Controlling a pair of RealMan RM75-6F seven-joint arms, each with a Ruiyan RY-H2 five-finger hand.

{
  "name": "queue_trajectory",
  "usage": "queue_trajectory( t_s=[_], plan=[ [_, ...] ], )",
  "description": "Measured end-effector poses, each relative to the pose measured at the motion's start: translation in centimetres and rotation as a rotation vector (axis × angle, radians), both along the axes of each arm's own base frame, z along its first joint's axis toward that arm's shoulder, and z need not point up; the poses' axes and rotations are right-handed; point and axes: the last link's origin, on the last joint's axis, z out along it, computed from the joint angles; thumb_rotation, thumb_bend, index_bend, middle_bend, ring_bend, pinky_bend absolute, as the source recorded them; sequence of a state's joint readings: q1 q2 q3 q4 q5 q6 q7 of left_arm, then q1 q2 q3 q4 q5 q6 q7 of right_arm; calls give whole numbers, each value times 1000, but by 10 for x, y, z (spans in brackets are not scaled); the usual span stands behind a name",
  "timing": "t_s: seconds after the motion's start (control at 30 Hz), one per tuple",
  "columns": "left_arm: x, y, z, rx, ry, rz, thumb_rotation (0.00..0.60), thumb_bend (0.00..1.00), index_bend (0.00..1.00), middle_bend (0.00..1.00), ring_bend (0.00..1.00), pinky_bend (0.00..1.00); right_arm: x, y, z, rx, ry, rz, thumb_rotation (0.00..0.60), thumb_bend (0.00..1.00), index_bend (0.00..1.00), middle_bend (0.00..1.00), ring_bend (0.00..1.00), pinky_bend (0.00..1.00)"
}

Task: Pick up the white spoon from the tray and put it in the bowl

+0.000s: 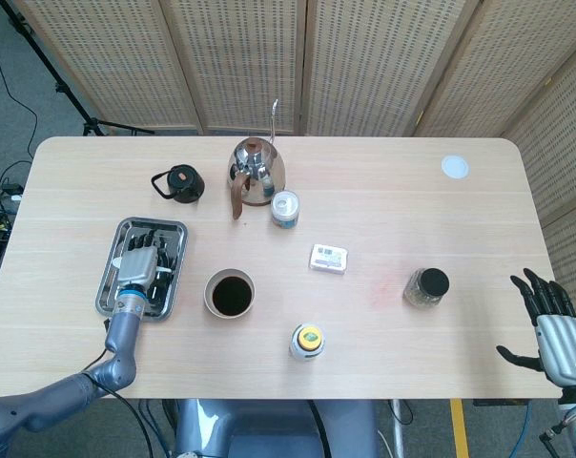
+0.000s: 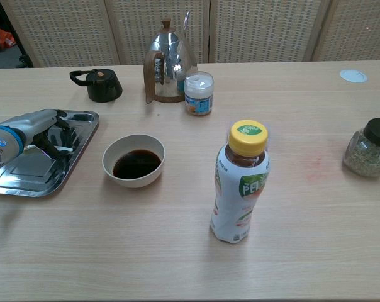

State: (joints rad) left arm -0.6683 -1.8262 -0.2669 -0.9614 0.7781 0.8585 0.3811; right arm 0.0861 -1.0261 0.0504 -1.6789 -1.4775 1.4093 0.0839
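Note:
The metal tray (image 1: 110,286) (image 2: 26,171) lies at the table's left side, skewed, with its right corner nearest the bowl. My left hand (image 1: 140,260) (image 2: 40,128) rests inside it, fingers curled down over the white spoon (image 1: 164,274) (image 2: 65,149). Only the white ends of the spoon show, on both sides of the hand. Just right of the tray stands the white bowl (image 1: 230,273) (image 2: 133,181) holding dark liquid. My right hand (image 1: 555,329) hangs past the table's right front corner with fingers spread and nothing in it.
At the back are a steel kettle (image 1: 257,170) (image 2: 170,63), a black lidded pot (image 1: 178,182) (image 2: 100,85) and a small can (image 1: 285,208) (image 2: 198,93). A yellow-capped bottle (image 1: 309,341) (image 2: 241,182), a small box (image 1: 328,259) and a dark-lidded jar (image 1: 427,286) (image 2: 370,148) stand right of the bowl.

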Motion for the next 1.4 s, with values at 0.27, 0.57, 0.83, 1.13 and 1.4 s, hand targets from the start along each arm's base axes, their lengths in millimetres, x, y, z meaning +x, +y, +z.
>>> queue_trajectory(
  t_s=[0.27, 0.57, 0.83, 1.13, 1.4],
  plan=[
    [2, -1, 6, 13, -21, -12, 600, 412, 600, 0, 0, 0, 0, 0, 0, 3, -2, -1, 600, 0, 37, 0, 0, 0],
    [15, -4, 24, 45, -121, -61, 600, 413, 601, 0, 0, 0, 0, 0, -2, 8, -2, -1, 600, 0, 37, 0, 0, 0],
    [33, -17, 51, 58, -278, -137, 600, 411, 601, 0, 0, 0, 1, 1, -4, 16, -3, 0, 600, 0, 37, 0, 0, 0],
    [58, -39, 70, 39, -581, -216, 600, 412, 629, 0, 0, 0, 3, 2, -6, 24, -4, 5, 600, 0, 37, 0, 0, 0],
    [82, -54, 72, -39, -990, -216, 600, 396, 644, 0, 0, 0, 3, 2, -6, 25, -5, 2, 600, 0, 37, 0, 0, 0]
  ],
)
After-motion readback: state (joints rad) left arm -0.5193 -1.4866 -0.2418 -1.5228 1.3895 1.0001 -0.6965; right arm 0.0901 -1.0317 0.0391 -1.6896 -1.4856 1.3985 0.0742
